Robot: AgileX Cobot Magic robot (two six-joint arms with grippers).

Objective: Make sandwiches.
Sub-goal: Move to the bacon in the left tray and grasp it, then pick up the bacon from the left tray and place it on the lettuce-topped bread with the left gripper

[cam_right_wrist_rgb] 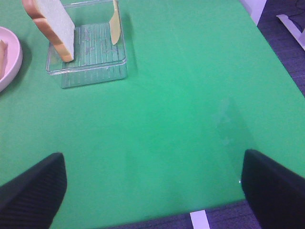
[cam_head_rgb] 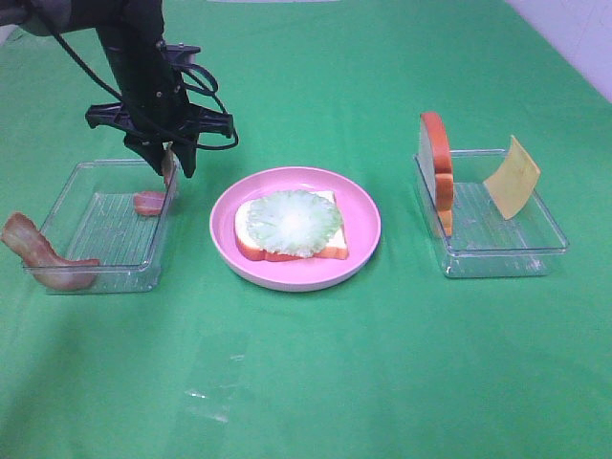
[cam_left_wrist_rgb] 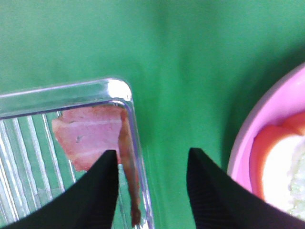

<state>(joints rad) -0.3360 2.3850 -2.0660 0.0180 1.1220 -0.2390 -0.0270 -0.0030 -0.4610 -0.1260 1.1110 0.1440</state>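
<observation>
Your left gripper (cam_left_wrist_rgb: 152, 157) hides part of the glossy bacon strip (cam_left_wrist_rgb: 88, 138), its jaws half-open astride the wall of the ribbed clear tray (cam_left_wrist_rgb: 119, 90); your right gripper (cam_right_wrist_rgb: 152, 153) gapes wide, fingers cropped.

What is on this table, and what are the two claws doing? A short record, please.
Plate: round pink plate, centre, holding white bread slice topped by pale green lettuce leaf
Bacon: left clear plastic tray; one reddish-brown bacon strip draped over its outer corner, a second bacon strip at the plate-side wall
Spares: right clear plastic tray; upright bread slice, leaning yellow cheese square
Left gripper: open, jaws astride the second bacon strip and tray wall
Right gripper: open, above bare green cloth
</observation>
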